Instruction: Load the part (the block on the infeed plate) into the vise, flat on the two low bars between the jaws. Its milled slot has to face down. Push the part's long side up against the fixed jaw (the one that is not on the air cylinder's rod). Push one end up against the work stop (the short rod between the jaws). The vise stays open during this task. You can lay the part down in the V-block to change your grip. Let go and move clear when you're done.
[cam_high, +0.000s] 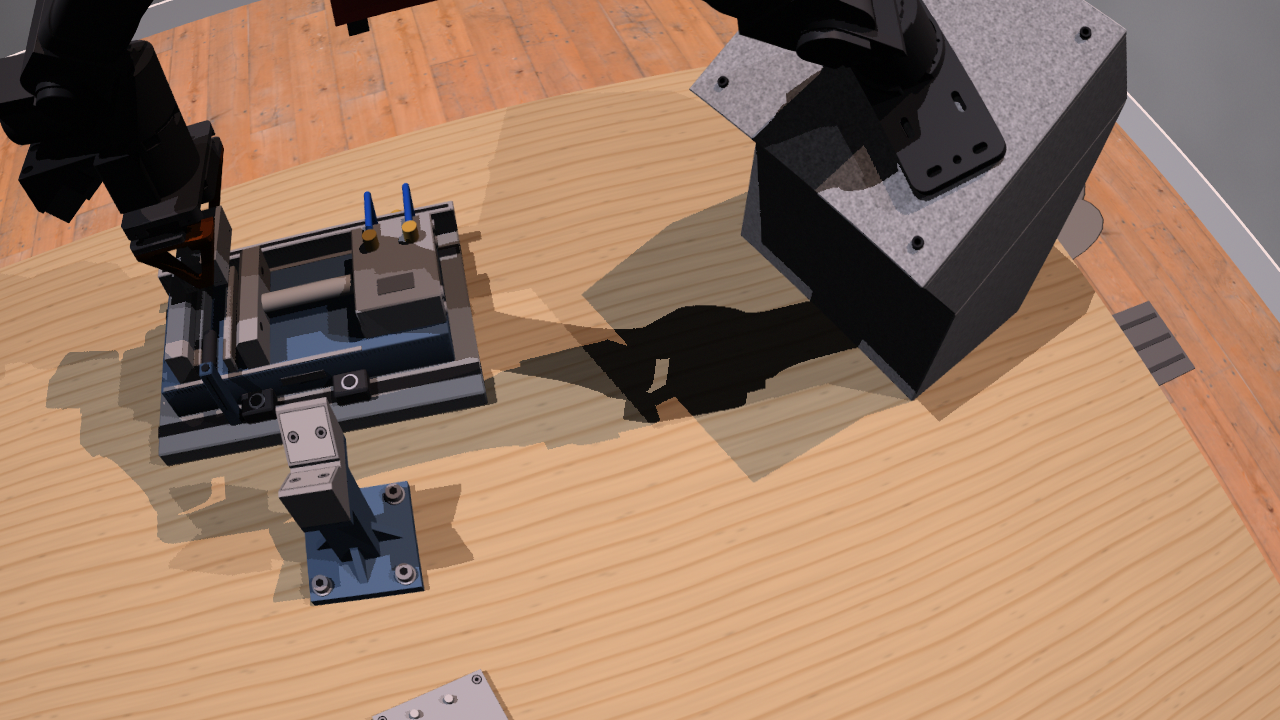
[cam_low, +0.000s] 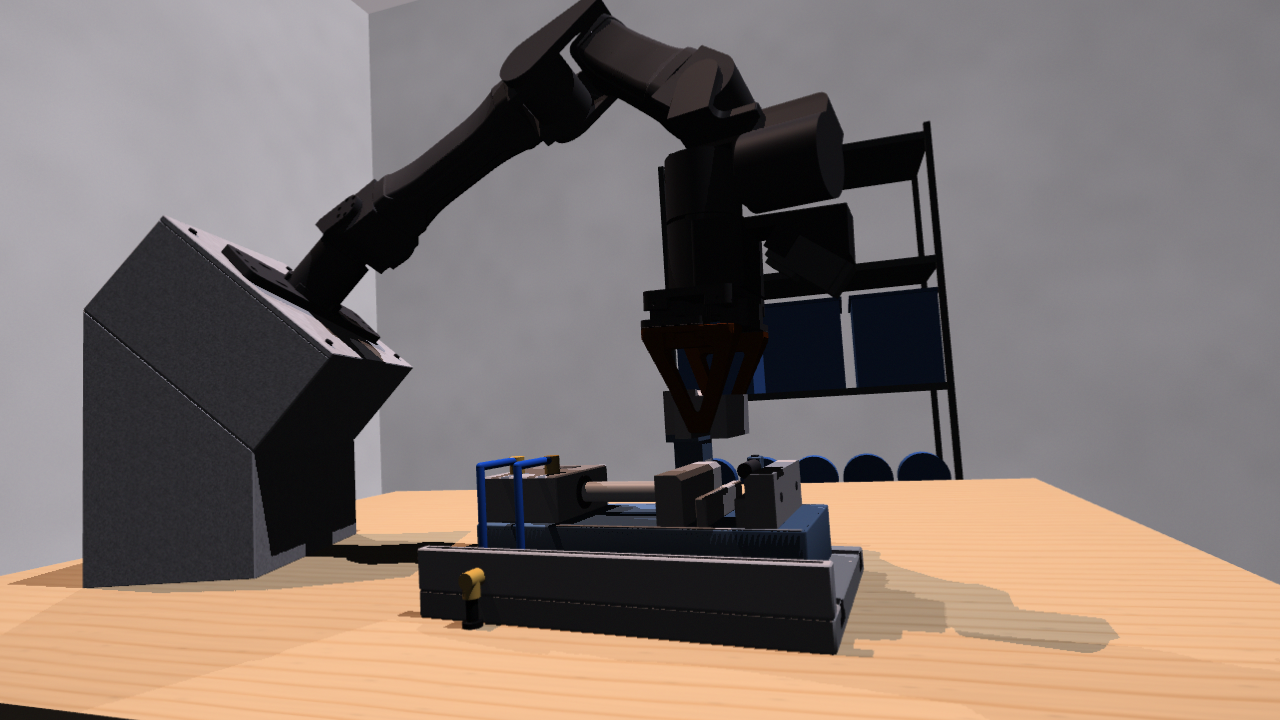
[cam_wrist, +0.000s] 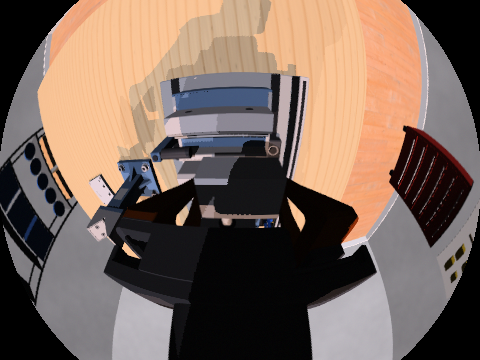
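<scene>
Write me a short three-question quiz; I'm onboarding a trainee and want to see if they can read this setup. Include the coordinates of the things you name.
1. Where is the grey rectangular block (cam_high: 220, 234) (cam_low: 733, 416) (cam_wrist: 255, 185)?
a) on the bars
b) in the black, brown-fingered claw (cam_high: 209, 259) (cam_low: 704, 420) (cam_wrist: 240, 180)
c) on the floor
2. True or false: the blue-bodied vise (cam_high: 402, 351) (cam_low: 626, 540) (cam_wrist: 225, 98) has its jaws closed together.
3. Fill in: the two thin hoses (cam_high: 368, 211) (cam_low: 483, 505) are ____.

Key: 1 b; 2 false; 3 blue.
</scene>
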